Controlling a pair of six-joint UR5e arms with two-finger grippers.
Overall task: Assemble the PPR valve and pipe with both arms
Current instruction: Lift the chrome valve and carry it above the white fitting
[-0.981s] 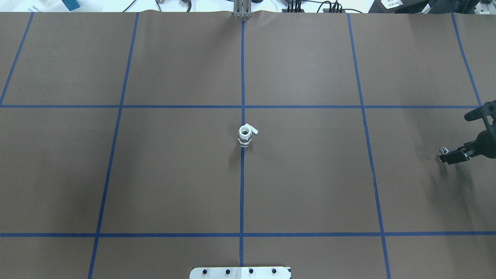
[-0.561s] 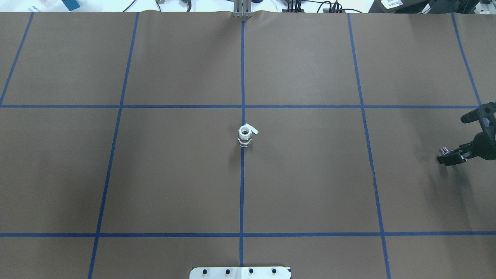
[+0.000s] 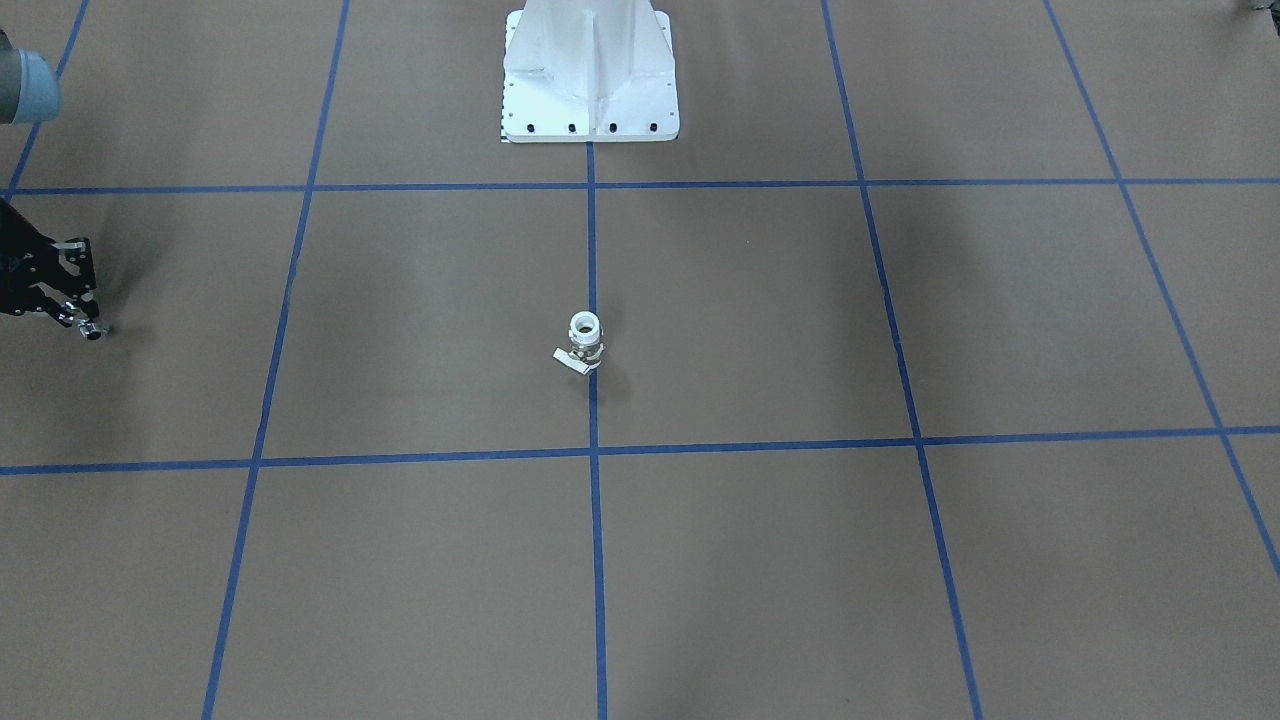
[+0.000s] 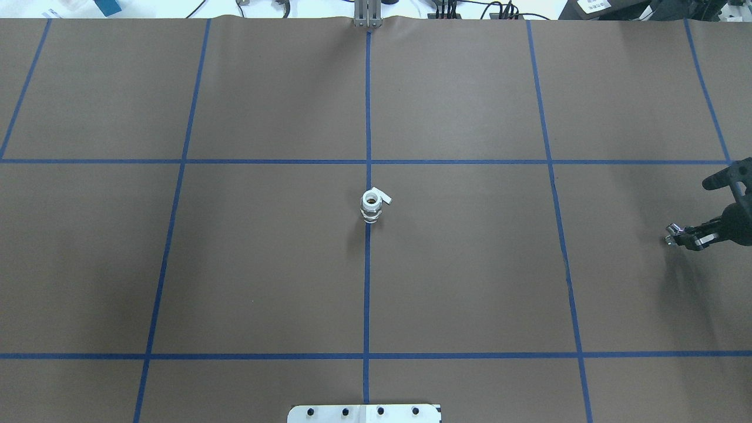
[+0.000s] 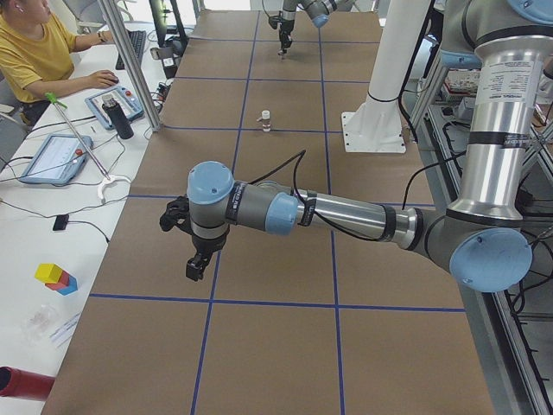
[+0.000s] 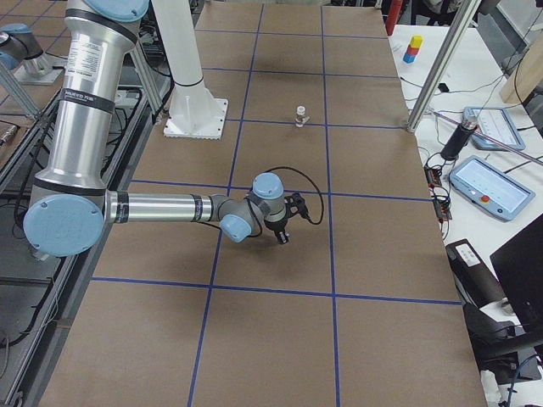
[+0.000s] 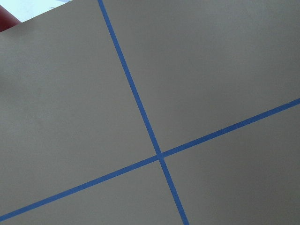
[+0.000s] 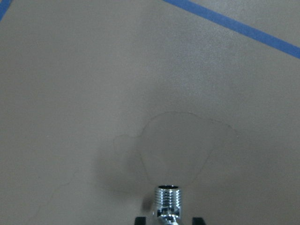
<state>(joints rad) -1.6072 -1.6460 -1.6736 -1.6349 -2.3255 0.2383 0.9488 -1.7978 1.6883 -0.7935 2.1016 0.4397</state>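
The PPR valve [image 4: 371, 205] stands upright at the table's centre, white end up, lever tab to one side; it also shows in the front view [image 3: 585, 345]. My right gripper [image 4: 681, 238] is far to the right, closing on the chrome pipe [image 4: 671, 230], a little above the table. The right wrist view shows the pipe's threaded end [image 8: 168, 200] between the fingertips [image 8: 139, 220]. In the front view this gripper [image 3: 85, 322] is at the left edge. My left gripper [image 5: 197, 266] shows only in the exterior left view, far from the valve; I cannot tell if it is open or shut.
The white pedestal base [image 3: 590, 80] stands at the robot's side of the table. Blue tape lines [image 4: 368, 282] grid the brown table cover. An operator [image 5: 34, 52] sits with tablets beside the table's far side. A metal post [image 4: 368, 17] stands at the far edge.
The right gripper has started closing on the pipe and shifted slightly. The valve has not moved.
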